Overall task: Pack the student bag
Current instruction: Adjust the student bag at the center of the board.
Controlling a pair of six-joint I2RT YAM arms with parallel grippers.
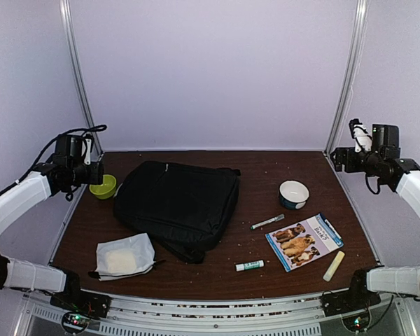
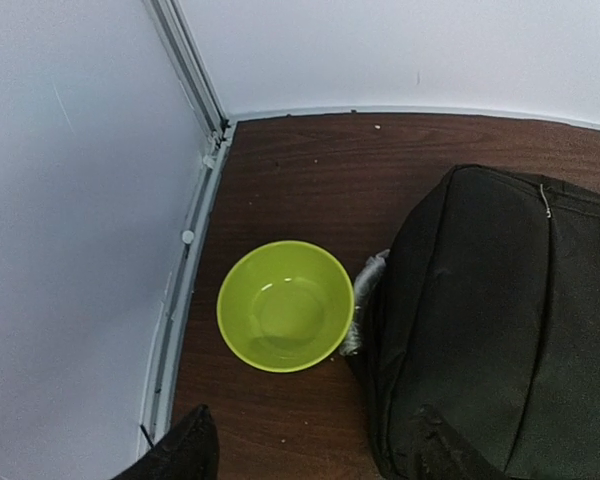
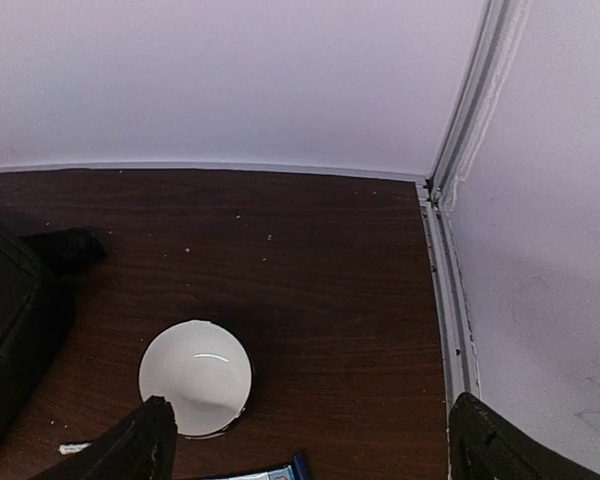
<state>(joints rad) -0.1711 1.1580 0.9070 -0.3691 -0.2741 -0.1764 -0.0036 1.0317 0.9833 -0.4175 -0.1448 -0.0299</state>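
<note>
The student bag (image 1: pixel 176 204) is a large black backpack lying flat and zipped at the centre-left of the table. Its top end fills the right of the left wrist view (image 2: pixel 500 320), and one corner shows at the left edge of the right wrist view (image 3: pixel 10 330). My left gripper (image 1: pixel 91 166) hangs high at the far left, above a green bowl (image 2: pixel 285 305). Its jaws (image 2: pixel 310 452) stand open and hold nothing. My right gripper (image 1: pixel 339 159) hovers high at the far right, open and empty (image 3: pixel 315 442), well to the right of a white bowl (image 3: pixel 195 375).
The green bowl (image 1: pixel 103 186) touches the bag's left end. A white-grey pouch (image 1: pixel 124 256) lies front left. To the bag's right lie the white bowl (image 1: pixel 294 194), a pen (image 1: pixel 267 222), a dog book (image 1: pixel 304 241), a green-white tube (image 1: pixel 250 265) and a yellow stick (image 1: pixel 334 266).
</note>
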